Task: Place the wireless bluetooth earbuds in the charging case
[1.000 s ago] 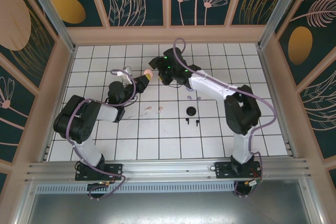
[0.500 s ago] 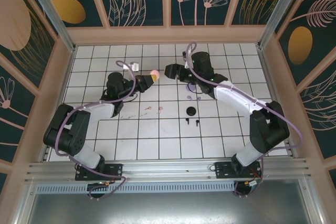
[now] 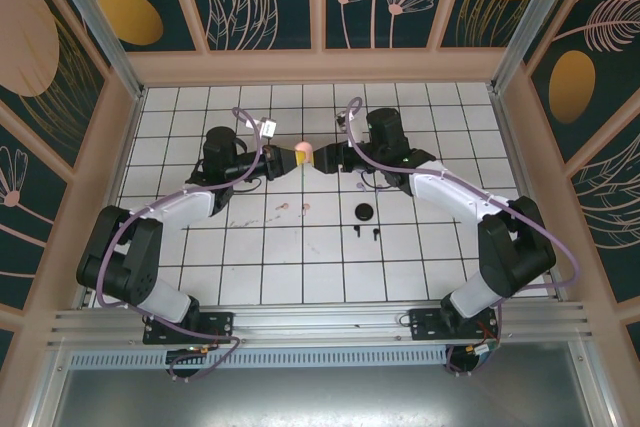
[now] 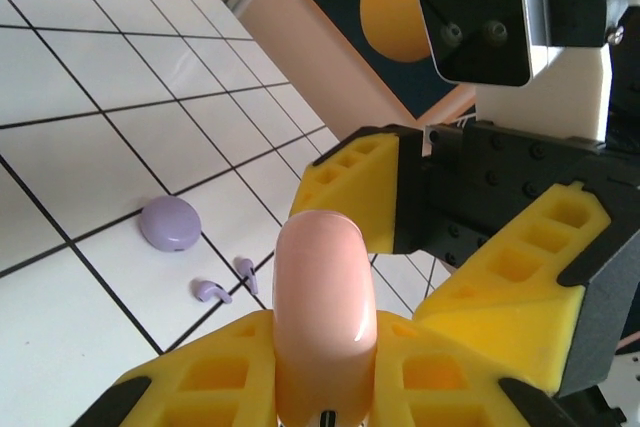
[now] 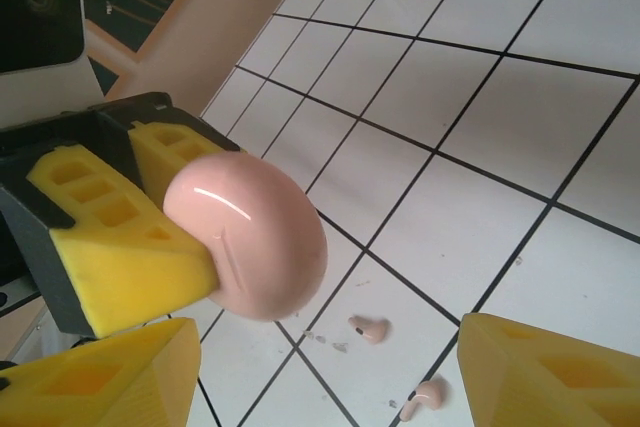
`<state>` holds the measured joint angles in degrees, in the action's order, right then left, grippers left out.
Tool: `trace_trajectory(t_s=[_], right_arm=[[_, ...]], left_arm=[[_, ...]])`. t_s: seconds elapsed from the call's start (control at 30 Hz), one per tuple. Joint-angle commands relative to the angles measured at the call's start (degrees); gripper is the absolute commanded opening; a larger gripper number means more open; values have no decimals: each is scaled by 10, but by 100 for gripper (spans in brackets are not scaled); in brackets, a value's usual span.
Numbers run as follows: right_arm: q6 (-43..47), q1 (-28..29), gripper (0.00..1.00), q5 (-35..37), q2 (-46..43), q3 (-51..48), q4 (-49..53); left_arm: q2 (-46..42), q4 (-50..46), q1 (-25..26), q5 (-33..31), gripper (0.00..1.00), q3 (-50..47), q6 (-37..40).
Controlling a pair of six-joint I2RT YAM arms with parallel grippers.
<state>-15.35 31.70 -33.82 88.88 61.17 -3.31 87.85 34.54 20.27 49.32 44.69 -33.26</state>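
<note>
- The left gripper [image 3: 290,159] pinches the pink charging case [image 3: 302,153] above the table [image 3: 200,247].
- In the left wrist view we see the case edge-on, with its long axis from 6 to 12 o'clock and its rounded end at 12.
- The right gripper [image 3: 330,159] faces it with jaws spread, apart from it.
- Two pink earbuds [image 3: 283,210] lie on the tiles at 6 o'clock of the case. We cannot tell where their stems point.

moved the pink case [image 3: 303,153], clamped in the left gripper [image 3: 293,159], rightward, further from the worktop's left edge. swung the right gripper [image 3: 326,159] round to face it, jaws apart, perhaps slightly narrower.
</note>
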Motion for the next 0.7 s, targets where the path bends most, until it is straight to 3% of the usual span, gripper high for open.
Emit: trace_trajectory(t_s=[0.0, 0.53, 0.67], right_arm=[[6, -1, 68, -23, -4, 5, -25], [-17, -1, 60, 16, 52, 6, -40], [-39, -34, 56, 23, 66, -9, -52]], left_arm=[[-14, -16, -1, 27, 0, 13, 18], [-31, 13, -1, 41, 0, 11, -4], [-46, 18, -1, 43, 0, 8, -9]])
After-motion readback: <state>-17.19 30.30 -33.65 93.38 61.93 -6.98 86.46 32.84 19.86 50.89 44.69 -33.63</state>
